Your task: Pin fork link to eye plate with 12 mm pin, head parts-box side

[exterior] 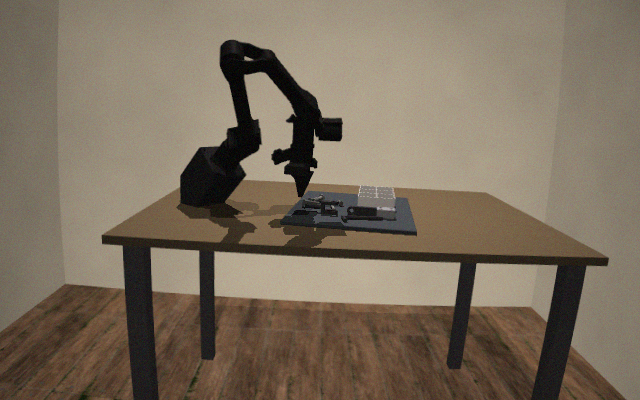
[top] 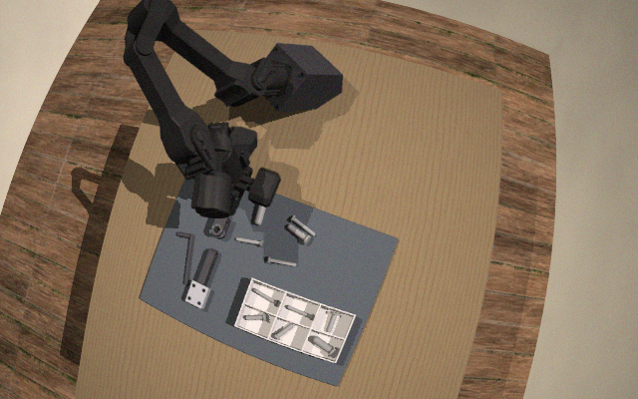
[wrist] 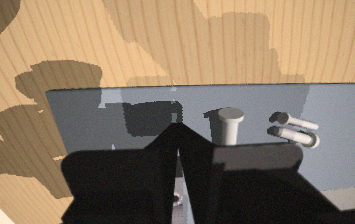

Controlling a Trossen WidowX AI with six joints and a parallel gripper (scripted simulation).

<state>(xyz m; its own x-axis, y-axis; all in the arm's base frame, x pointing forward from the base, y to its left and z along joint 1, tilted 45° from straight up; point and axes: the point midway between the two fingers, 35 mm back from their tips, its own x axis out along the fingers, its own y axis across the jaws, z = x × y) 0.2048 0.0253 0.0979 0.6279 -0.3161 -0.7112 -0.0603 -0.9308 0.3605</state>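
My gripper (exterior: 302,192) (wrist: 176,127) is shut and empty. It points down and hangs a little above the near-arm end of the grey mat (top: 354,259) (exterior: 405,225) (wrist: 343,130). Right below it lies a small dark link with a hole (top: 217,229), partly hidden by my wrist. A thick headed pin (top: 259,214) (wrist: 226,127) lies just beside my fingers. A dark block on a white four-hole plate (top: 198,295) lies nearer the mat's front edge. I cannot tell which piece is the fork and which is the eye.
Two more headed pins (top: 300,229) (wrist: 294,129) lie side by side beyond the thick one. Two thin pins (top: 249,241) (top: 280,261) and an L-shaped key (top: 187,254) also lie on the mat. A white parts box (top: 295,319) (exterior: 377,196) holds several pins.
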